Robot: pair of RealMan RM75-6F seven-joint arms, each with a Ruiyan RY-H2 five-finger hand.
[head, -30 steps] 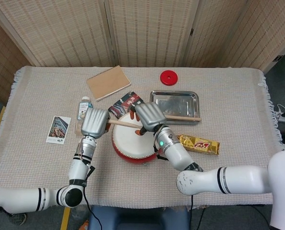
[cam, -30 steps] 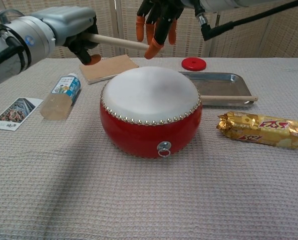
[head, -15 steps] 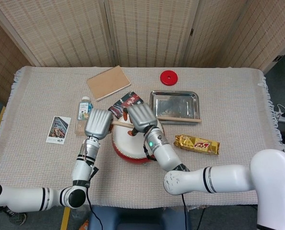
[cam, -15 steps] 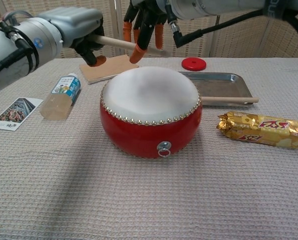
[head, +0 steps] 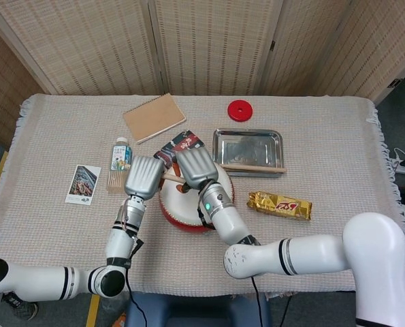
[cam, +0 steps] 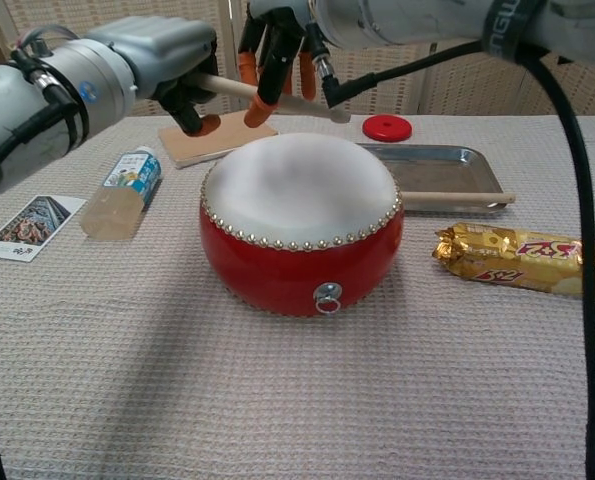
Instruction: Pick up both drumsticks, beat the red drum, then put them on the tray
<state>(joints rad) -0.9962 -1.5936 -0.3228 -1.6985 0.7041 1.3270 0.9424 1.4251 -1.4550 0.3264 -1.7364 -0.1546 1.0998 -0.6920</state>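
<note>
Above the red drum (cam: 299,232), your left hand (cam: 167,62) holds one drumstick (cam: 277,97). Its fingers are curled tight around the near end of the stick. The stick reaches out level over the white top of the drum and does not touch it.

Your right hand (cam: 277,40) hangs right next to the left one, over the back of the drum. Its fingers (cam: 255,108) point down and are spread apart. They sit at the stick, some in front of it and some behind. You cannot tell from either view if they press on the stick or just hang beside it.

From the head view, both hands (head: 143,176) (head: 195,168) sit side by side over the far edge of the drum, with a bit of the stick showing between them.

Your other drumstick (cam: 457,198) lies across the front rim of the metal tray (cam: 472,158). Its tip pokes out past the right side of the tray, and its other end goes behind the drum.

Near the drum you have a gold snack bar (cam: 525,259) on the right and a small bottle (cam: 125,190) lying on the left. A photo card (cam: 27,226) lies past the bottle. A brown notebook (head: 154,117) and a red round lid (cam: 387,127) sit farther back on the woven cloth (cam: 277,400).
</note>
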